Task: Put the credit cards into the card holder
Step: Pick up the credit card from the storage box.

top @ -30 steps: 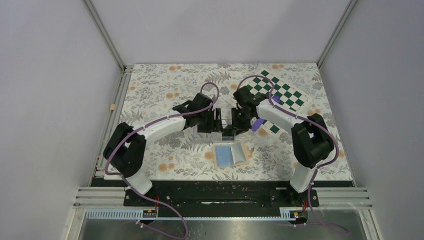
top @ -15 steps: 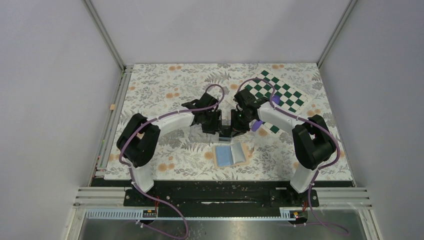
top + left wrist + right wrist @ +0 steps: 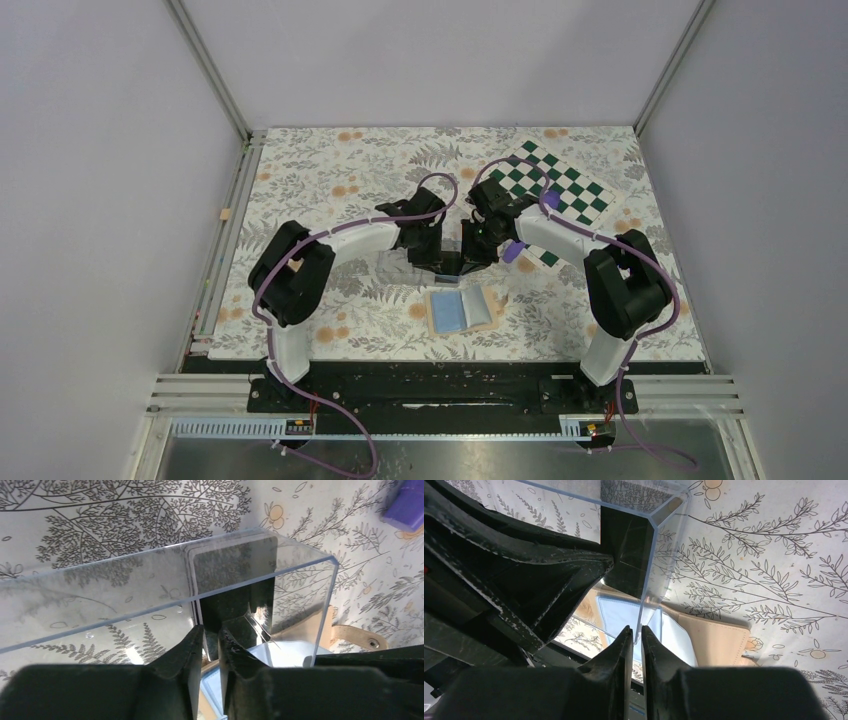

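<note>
Here's the surface [image 3: 330,170], covered edge to edge in a print of grey ferns and orange blossoms. At the far right lies a green-and-white checkered mat [image 3: 565,190], flat and turned at an angle. Toward the near edge, in the middle, the card holder [image 3: 460,310] lies open, blue-grey inside up, with its tan rim showing. Just beyond it is a clear box [image 3: 100,605]; whether it touches the print is hard to tell.

A clear plastic box [image 3: 100,605] stands on the flowered table [image 3: 330,170] between the left tool [image 3: 210,632] and the right tool [image 3: 635,630]. 1 green-and-white checkered mat [image 3: 556,190] lies beyond the right tool, with a purple object [image 3: 407,505] beside that tool.
</note>
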Controlling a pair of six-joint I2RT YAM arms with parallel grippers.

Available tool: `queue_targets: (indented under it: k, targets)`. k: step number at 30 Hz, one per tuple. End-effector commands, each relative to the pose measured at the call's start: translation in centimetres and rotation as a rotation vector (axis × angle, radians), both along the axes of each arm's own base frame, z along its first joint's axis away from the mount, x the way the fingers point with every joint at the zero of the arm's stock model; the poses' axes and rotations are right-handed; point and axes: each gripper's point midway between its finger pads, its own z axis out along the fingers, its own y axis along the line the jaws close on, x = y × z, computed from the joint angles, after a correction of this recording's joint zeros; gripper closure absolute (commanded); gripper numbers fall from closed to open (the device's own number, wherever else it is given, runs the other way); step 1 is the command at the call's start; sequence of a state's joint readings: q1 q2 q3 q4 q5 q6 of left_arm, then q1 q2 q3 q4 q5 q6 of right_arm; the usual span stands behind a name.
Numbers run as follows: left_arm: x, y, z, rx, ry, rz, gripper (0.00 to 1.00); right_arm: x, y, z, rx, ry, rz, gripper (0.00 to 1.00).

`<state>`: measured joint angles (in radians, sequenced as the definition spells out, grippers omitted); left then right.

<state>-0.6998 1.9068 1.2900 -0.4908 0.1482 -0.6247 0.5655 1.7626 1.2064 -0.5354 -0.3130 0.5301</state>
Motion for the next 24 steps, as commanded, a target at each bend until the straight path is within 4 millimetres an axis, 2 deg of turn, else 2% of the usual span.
queue_targets:
  k: [1,6,13,18,24]
  targets:
    - [1.5,-0.8,1.7,-0.012,-0.068,0.009,0.85,0.0,0.7,0.9,0.051,-0.003,0.01,0.83]
    - [1.6,-1.0,2.4,-0.018,-0.087,0.004,0.94,-0.1,0.8,1.0,0.054,-0.003,0.014,0.83]
    - [1.6,-1.1,3.7,-0.01,-0.122,-0.005,0.96,-0.3,0.9,0.8,0.056,0.006,0.018,0.84]
    - [1.6,-1.4,3.8,-0.019,-0.119,-0.011,0.96,-0.3,0.9,0.7,0.057,0.01,0.02,0.85]
    - [1.5,-2.3,4.2,-0.086,-0.115,-0.01,0.9,-0.3,0.9,0.7,0.056,0.012,0.022,0.85]
